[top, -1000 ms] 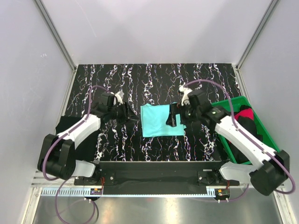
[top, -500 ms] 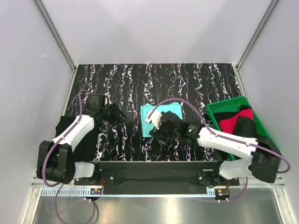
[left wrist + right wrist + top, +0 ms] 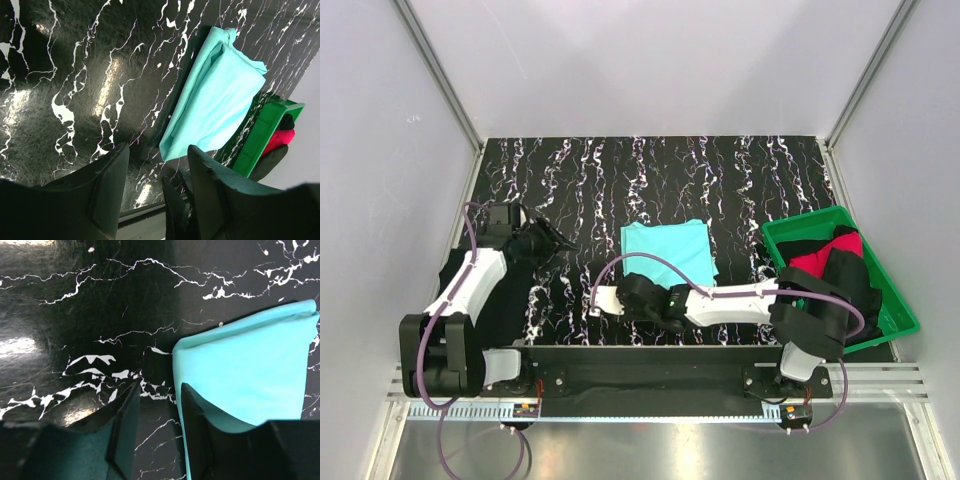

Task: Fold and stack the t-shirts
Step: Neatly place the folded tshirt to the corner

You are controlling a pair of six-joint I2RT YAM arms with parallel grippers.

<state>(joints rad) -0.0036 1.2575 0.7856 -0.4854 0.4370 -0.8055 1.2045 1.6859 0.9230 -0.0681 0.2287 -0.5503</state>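
Note:
The turquoise t-shirt (image 3: 666, 250) lies folded flat in the middle of the black marbled mat (image 3: 650, 170). Red (image 3: 815, 263) and black (image 3: 850, 275) t-shirts sit crumpled in the green tray (image 3: 790, 228). Another black t-shirt (image 3: 505, 315) lies at the left under my left arm. My left gripper (image 3: 552, 243) hovers left of the turquoise t-shirt (image 3: 215, 100), open (image 3: 159, 150) and empty. My right gripper (image 3: 632, 288) is low by that shirt's near-left corner (image 3: 250, 375), open (image 3: 160, 386) with only mat between its fingers.
The tray (image 3: 260, 135) stands at the right edge of the mat. White walls close in the back and sides. A black bar (image 3: 660, 355) with the arm bases runs along the front.
My right arm has swung from over the turquoise shirt down to its near-left corner, its jaws narrowing. My left arm has drawn back to the left.

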